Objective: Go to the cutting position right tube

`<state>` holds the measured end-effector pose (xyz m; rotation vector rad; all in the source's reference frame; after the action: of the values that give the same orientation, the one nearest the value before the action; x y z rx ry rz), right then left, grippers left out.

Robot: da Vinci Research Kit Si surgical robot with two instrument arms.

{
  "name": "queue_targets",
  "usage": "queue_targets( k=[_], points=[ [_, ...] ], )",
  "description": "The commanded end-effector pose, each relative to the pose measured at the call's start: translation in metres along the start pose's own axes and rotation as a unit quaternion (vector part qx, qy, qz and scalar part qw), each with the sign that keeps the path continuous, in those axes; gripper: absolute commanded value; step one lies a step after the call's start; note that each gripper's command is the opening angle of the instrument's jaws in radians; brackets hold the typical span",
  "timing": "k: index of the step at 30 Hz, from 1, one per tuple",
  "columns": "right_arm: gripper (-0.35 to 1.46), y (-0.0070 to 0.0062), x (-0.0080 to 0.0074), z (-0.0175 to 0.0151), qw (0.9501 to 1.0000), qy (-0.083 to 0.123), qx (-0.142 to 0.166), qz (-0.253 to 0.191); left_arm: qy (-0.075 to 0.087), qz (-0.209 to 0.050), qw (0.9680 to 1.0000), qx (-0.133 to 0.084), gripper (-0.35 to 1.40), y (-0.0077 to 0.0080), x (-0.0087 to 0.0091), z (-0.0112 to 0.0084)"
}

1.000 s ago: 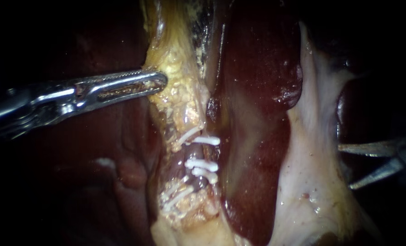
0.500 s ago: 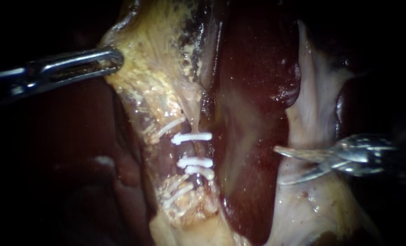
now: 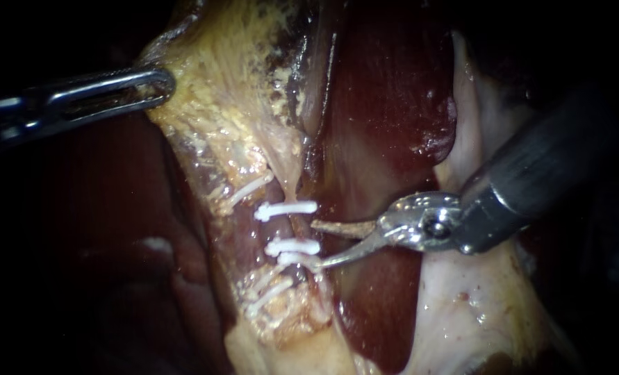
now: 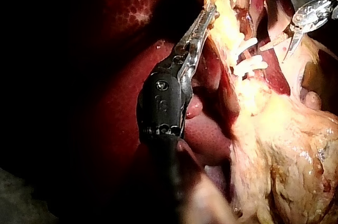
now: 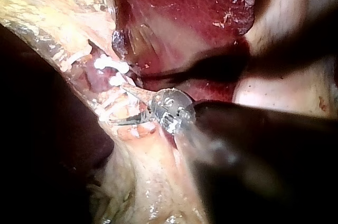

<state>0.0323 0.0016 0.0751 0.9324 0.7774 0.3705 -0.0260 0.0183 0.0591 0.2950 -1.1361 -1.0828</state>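
Two tubes run down the yellowish tissue (image 3: 233, 125). The right tube (image 3: 299, 229) carries three white clips (image 3: 285, 210), one above and two close together below. My right instrument (image 3: 316, 244) reaches in over the pale tissue with thin blades open. Its upper tip lies just below the top clip and its lower tip under the bottom pair, at the tube's right edge. My left instrument (image 3: 158, 82) is shut on the yellowish tissue's edge and holds it taut. The left wrist view shows those jaws (image 4: 204, 19) on that edge. The right wrist view shows the open blades (image 5: 124, 105) beside the clips (image 5: 108, 65).
Dark red liver (image 3: 385, 104) lies right of the tubes, under my right instrument's shaft. A pale membrane (image 3: 462, 312) spreads at the lower right. The left tube (image 3: 243, 236) bears slanted clips (image 3: 245, 190) of its own. More liver (image 3: 114, 229) lies dark at the left.
My right instrument has come from the far right across the pale tissue to the clipped right tube, blades still open. My left instrument has drawn the yellowish tissue up and leftward.
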Motion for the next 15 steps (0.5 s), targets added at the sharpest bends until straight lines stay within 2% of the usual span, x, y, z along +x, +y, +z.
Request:
queue_targets(
  k=[1,8,15],
  points=[
    [1.35,0.0003,-0.0001,0.0000,1.0000,-0.001,-0.002,-0.001,0.000,0.000,1.0000,-0.001,-0.35,0.0000,0.0000,0.0000],
    [1.34,0.0021,-0.0005,0.0004,1.0000,-0.002,-0.005,-0.002,0.000,0.000,1.0000,-0.001,-0.35,-0.0002,0.0000,-0.0001],
    [1.34,0.0033,-0.0004,0.0015,1.0000,-0.001,-0.008,0.000,-0.002,-0.001,1.0000,-0.002,-0.35,-0.0005,0.0000,-0.0002]
  ],
)
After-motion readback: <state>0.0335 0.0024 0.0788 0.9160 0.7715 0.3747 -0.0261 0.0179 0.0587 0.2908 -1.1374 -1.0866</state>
